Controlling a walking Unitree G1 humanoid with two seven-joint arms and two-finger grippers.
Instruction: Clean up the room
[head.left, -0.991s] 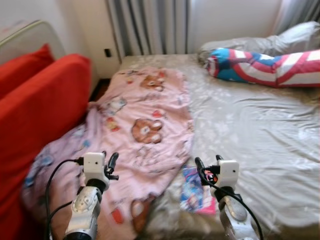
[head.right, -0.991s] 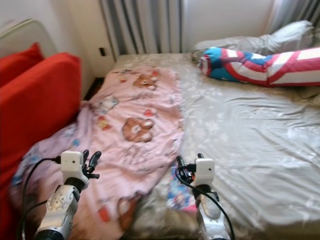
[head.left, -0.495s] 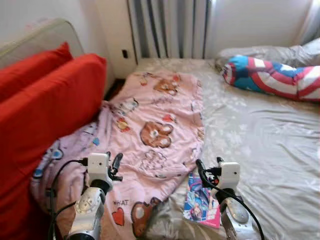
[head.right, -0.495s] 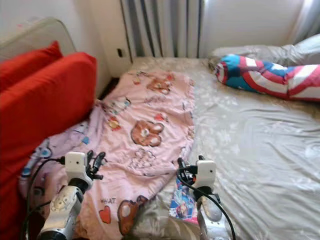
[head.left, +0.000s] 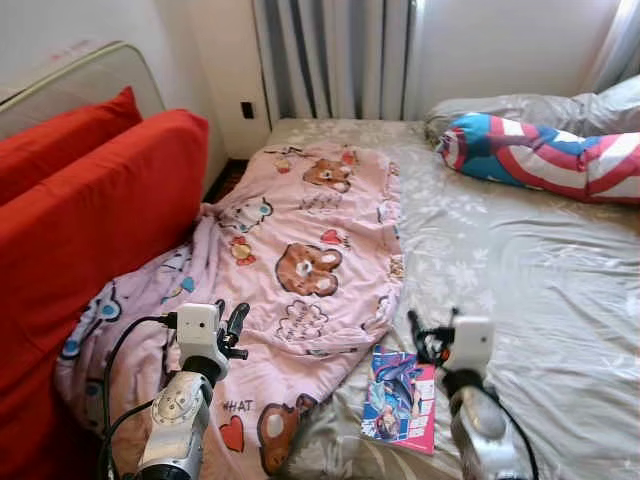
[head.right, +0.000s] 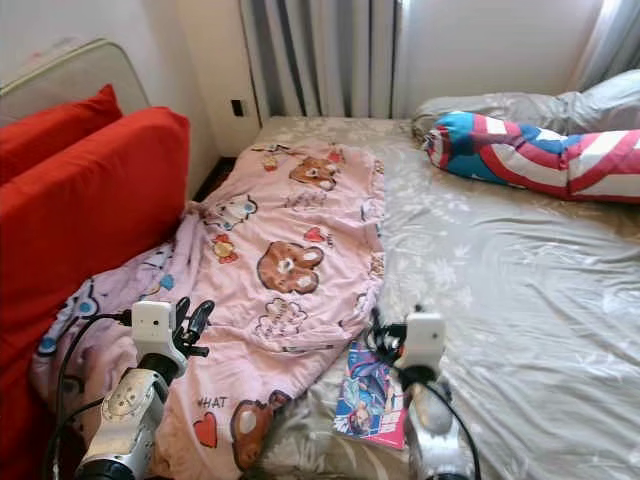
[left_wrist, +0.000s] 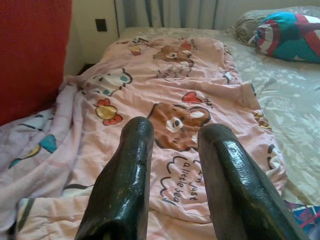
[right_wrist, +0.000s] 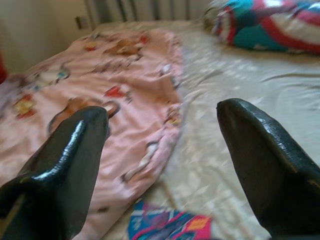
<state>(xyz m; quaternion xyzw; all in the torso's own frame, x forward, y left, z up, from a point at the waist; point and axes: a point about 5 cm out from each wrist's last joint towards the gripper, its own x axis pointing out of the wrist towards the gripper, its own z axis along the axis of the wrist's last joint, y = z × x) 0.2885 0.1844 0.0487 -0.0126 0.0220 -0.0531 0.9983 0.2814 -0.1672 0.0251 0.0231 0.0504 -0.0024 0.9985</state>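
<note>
Book (head.left: 400, 400) — flat near bed (head.left: 560, 300) front edge, touching pink blanket (head.left: 300, 260); right gripper (right_wrist: 162, 150) above, jaws wide; left gripper (left_wrist: 172, 175) narrow. Risk — jaws snagging blanket.

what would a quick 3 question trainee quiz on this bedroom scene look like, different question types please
1. True or false: the pink blanket covers the whole bed.
2. Multiple choice: the colourful book lies
A) on the red cushions
B) on the grey sheet, by the blanket's lower edge, close to the right gripper
C) on the striped pillow
3. Fill in: in its wrist view, the left gripper points over the blanket with its fingers ____.

Key
1. False: it covers the bed's left side and spills off toward the cushions.
2. B
3. open, with nothing between them
</note>
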